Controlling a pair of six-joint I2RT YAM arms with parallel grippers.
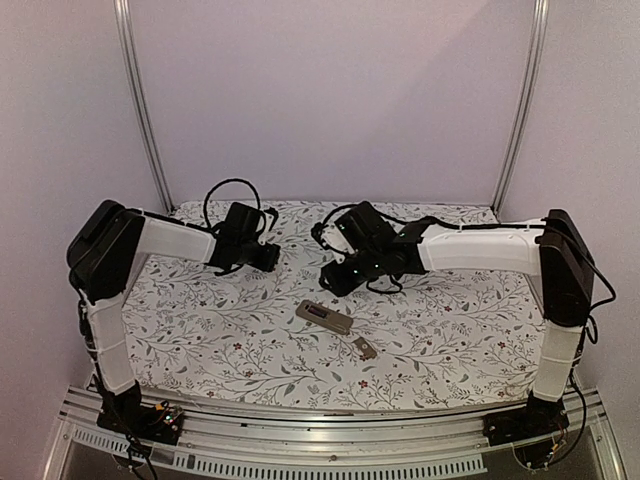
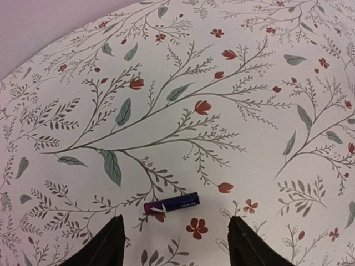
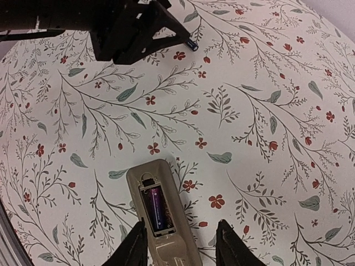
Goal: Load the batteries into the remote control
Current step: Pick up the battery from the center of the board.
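Observation:
The remote control [image 3: 166, 233] lies back up on the floral cloth, tan-grey, with its recess open. One purple battery [image 3: 157, 208] sits in the recess. My right gripper [image 3: 180, 250] is open and hovers above the remote's near end, its left finger over the remote's edge. A second purple battery [image 2: 172, 205] lies loose on the cloth just ahead of my open left gripper [image 2: 178, 246], between its fingers' line. In the top view the remote [image 1: 324, 317] lies at the middle, with the left gripper [image 1: 272, 257] and the right gripper [image 1: 333, 283] behind it.
The small flat cover piece [image 1: 364, 348] lies on the cloth just right of and nearer than the remote. The left gripper [image 3: 138, 25] and the tip of the loose battery [image 3: 192, 44] show at the top of the right wrist view. Walls enclose the table.

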